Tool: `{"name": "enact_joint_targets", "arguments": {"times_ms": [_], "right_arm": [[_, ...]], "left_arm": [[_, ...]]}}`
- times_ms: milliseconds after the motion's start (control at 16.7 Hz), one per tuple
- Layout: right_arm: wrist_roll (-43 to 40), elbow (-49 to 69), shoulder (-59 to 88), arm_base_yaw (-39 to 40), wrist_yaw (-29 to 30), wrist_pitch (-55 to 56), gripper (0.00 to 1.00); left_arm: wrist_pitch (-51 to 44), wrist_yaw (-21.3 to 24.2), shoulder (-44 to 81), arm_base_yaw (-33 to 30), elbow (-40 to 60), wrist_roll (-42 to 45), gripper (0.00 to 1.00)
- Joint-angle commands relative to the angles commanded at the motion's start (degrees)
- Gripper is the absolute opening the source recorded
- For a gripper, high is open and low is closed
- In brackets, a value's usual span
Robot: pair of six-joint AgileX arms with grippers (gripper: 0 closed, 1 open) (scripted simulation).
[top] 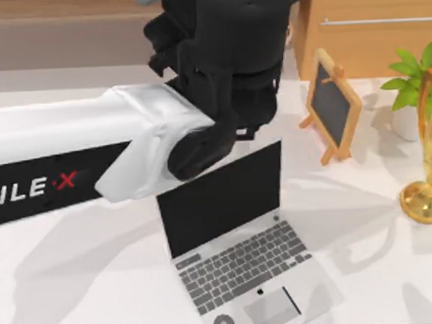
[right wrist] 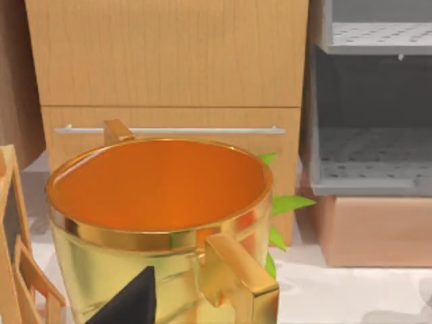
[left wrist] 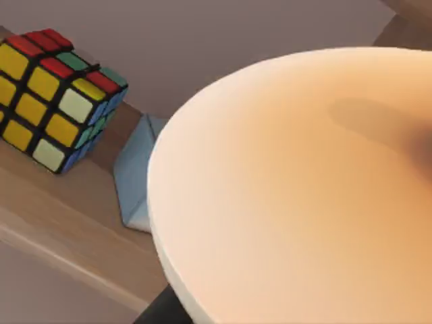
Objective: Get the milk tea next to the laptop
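Not yet done, judging by the layout: no cup standing on the surface (top: 78,283) beside the laptop (top: 233,233), open at front centre with screen up. Reaching in from the left, across and above the laptop's screen, the left tool (top: 223,75); cannot tell whether wide, narrow or clamped. Looming right against the left wrist camera, the milk tea (left wrist: 290,196), a peach-to-cream wall, probably in that tool's reach or grasp. Left to do: bringing it down and standing it upright just beside the laptop.

Beyond the cup, a colour cube (left wrist: 54,94) on a wooden shelf (left wrist: 61,223). Right of the laptop, a chalkboard easel (top: 332,107), a golden vase (top: 426,174) and a potted plant (top: 413,81). Parked close in front of the vase, the right tool (right wrist: 128,304), state impossible to tell. Likely obstacle: the raised screen under the arm.
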Motion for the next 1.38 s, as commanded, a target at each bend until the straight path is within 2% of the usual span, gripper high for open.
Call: {"name": "enact_joint_targets", "arguments": {"times_ms": [300,600,840,1380], "right_arm": [[0.00,0.00,0.00,0.00,0.00,0.00,1.00],[0.00,0.00,0.00,0.00,0.00,0.00,1.00],[0.00,0.00,0.00,0.00,0.00,0.00,1.00],[0.00,0.00,0.00,0.00,0.00,0.00,1.00]], "left_arm": [[-24.97,-13.91,11.34,-17.67,12.01,-12.39,0.00],[-43.69,-21.71,22.22,-29.75,18.23,-20.93,0.00],[-49.01,-23.59,25.60,-33.10,19.71,-23.37,0.00],[-47.82,-22.50,24.99,-31.80,19.01,-23.68,0.00]]}}
